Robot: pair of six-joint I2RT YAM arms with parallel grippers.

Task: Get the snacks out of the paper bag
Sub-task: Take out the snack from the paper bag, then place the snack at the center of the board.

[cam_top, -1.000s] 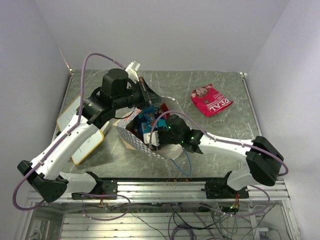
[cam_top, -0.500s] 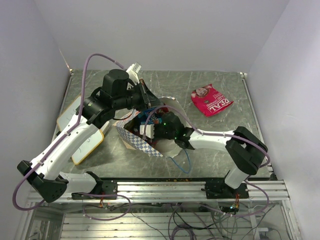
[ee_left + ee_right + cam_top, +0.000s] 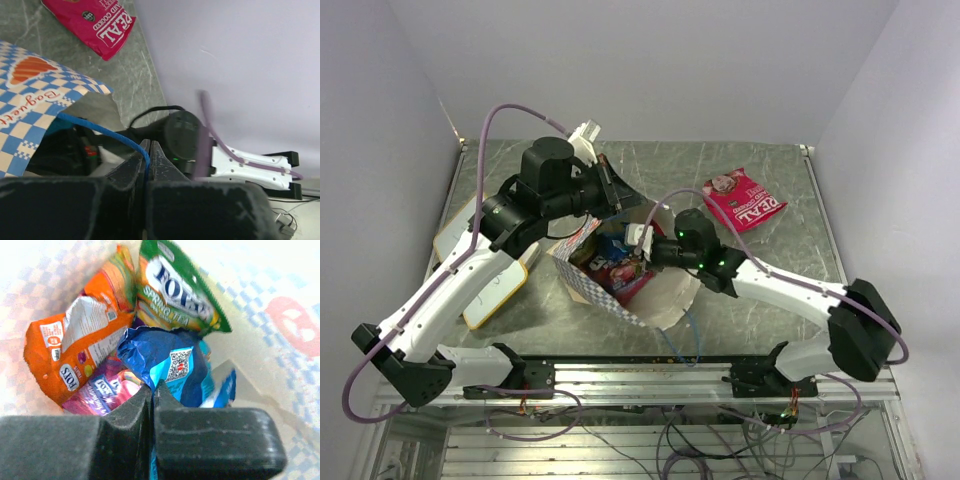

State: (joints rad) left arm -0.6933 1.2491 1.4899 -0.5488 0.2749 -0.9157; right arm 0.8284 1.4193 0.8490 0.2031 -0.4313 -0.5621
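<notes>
The paper bag (image 3: 665, 295) lies open mid-table, its checkered band also in the left wrist view (image 3: 30, 100). My left gripper (image 3: 616, 196) (image 3: 148, 146) is shut on the bag's blue cord handle (image 3: 100, 134) and holds the mouth up. My right gripper (image 3: 640, 241) (image 3: 152, 388) is at the bag's mouth, shut on the edge of a blue packet (image 3: 616, 244) (image 3: 170, 362). Inside the bag lie an orange packet (image 3: 70, 355), a green packet (image 3: 180, 290) and a purple-pink packet (image 3: 100, 390). A red "REAL" packet (image 3: 743, 200) (image 3: 92, 22) lies on the table at the back right.
A yellow-edged whiteboard (image 3: 485, 285) lies on the left under my left arm. The bag's second blue cord (image 3: 692, 330) trails toward the near edge. Walls close in the table on the left, back and right.
My right gripper was deeper in the bag and has drawn back up and is now shut on the blue packet. The left gripper keeps the handle up.
</notes>
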